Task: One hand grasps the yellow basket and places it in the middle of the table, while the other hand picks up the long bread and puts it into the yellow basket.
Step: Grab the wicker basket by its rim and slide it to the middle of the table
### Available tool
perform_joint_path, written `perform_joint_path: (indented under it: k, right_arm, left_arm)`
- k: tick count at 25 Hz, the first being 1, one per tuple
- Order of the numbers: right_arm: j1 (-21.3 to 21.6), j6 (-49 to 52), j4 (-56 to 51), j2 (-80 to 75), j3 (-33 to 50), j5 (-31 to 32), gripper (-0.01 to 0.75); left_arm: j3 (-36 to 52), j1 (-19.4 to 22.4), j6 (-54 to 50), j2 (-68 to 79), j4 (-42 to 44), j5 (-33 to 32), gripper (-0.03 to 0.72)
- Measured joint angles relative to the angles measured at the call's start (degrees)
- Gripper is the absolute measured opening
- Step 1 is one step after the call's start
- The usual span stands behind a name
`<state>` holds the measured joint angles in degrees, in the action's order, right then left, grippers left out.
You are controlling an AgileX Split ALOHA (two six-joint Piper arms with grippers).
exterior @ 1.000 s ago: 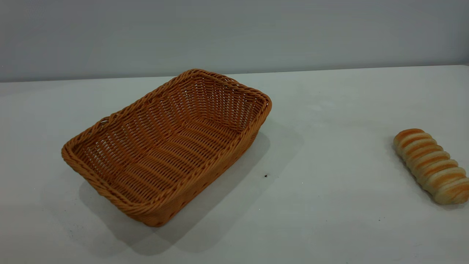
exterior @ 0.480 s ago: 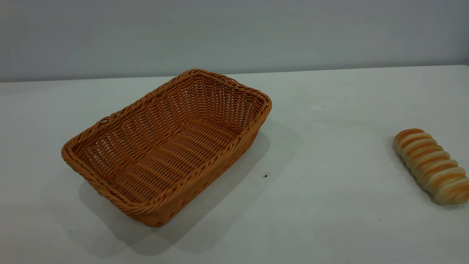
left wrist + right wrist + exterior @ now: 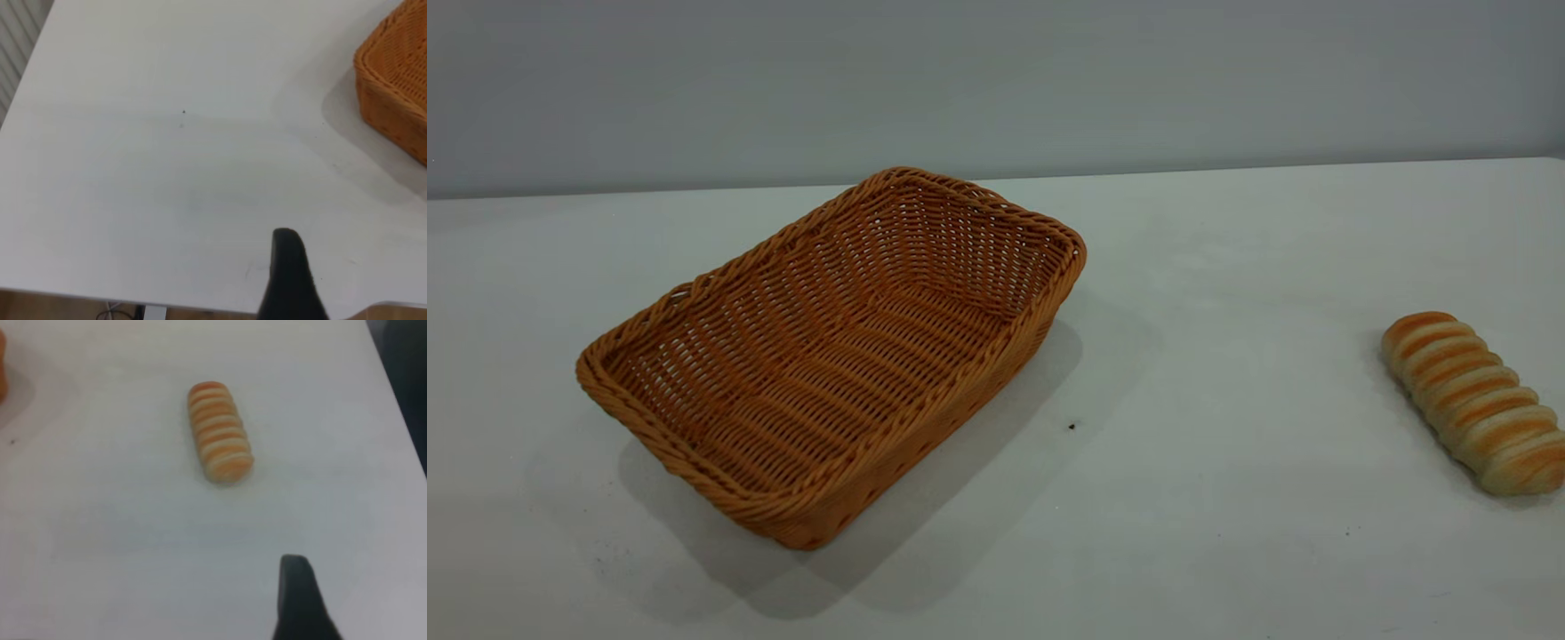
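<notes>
Starting out: nothing grasped yet.
You are reaching for the yellow basket (image 3: 831,356) rim; whether either gripper is open or closed, I cannot tell; long bread (image 3: 1473,400) is lying far right.

You have a woven wicker yellow basket (image 3: 831,356) ahead of the left gripper's finger (image 3: 288,277), its orange-tan strands ribbed and rough with a faint sheen, the rim braided thick. The finger itself looks like smooth matt black plastic. Out beyond the right gripper's finger (image 3: 301,600), equally dark and matt, the long bread (image 3: 219,432) shows a ridged, soft-looking golden and cream crust. The table (image 3: 1227,498) under both is a plain white, matt, smooth top with faint smudges and specks.
</notes>
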<state>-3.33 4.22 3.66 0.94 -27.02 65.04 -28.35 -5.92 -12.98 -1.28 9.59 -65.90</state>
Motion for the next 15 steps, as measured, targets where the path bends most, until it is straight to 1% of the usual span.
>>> perform_joint_path:
  k: [3, 7, 10, 15]
  right_arm:
    - [-0.8, 1.49, 0.05, 0.0, 0.0, 0.02, 0.49]
    - [-3.93, 3.0, 0.66, -0.1, -0.07, 0.02, 0.49]
    - [-4.67, 4.1, 2.86, -3.22, -1.13, -0.48, 0.49]
    - [-4.72, 4.74, 6.19, -10.6, -5.23, -1.83, 0.49]
  left_arm:
    - [0.0, -0.3, -0.07, 0.0, 0.0, 0.0, 0.561]
    - [0.0, -0.43, -0.33, 0.39, -0.31, 0.13, 0.561]
    - [-0.17, -0.43, -0.63, 3.33, -2.13, 0.94, 0.561]
    - [-0.59, -0.45, -2.41, 11.94, -5.9, 7.54, 0.561]
